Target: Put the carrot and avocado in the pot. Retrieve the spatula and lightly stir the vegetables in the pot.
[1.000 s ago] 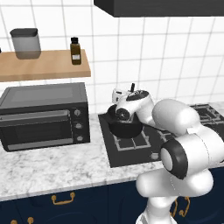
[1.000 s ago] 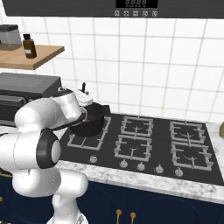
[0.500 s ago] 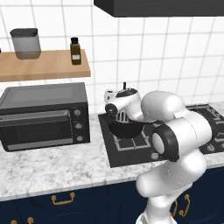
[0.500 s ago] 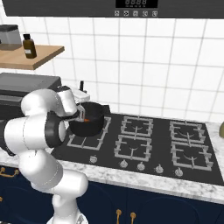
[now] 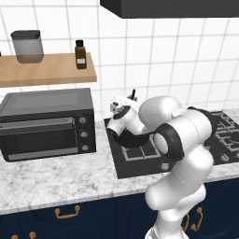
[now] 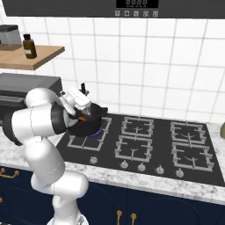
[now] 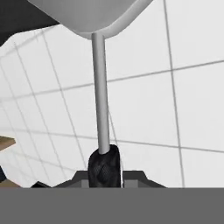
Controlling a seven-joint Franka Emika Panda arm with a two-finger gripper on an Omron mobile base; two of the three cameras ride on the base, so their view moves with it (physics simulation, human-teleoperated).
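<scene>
White arm bent over the black hob [image 5: 135,161], its hand low over the pot [image 5: 132,138] on the rear-left burner; pot largely hidden by the wrist; black toaster oven [image 5: 46,122] left on the marble counter [image 5: 56,179]; wooden shelf [image 5: 46,70] above carries a grey canister [image 5: 27,46] and dark bottle [image 5: 80,54].

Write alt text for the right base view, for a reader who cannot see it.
A white robot arm bends over a black pot on the rear-left burner of a black gas stove, its hand at the pot's rim with something orange, likely the carrot, beside it. Left of the stove stands a dark toaster oven under a wooden shelf holding a brown bottle.
</scene>
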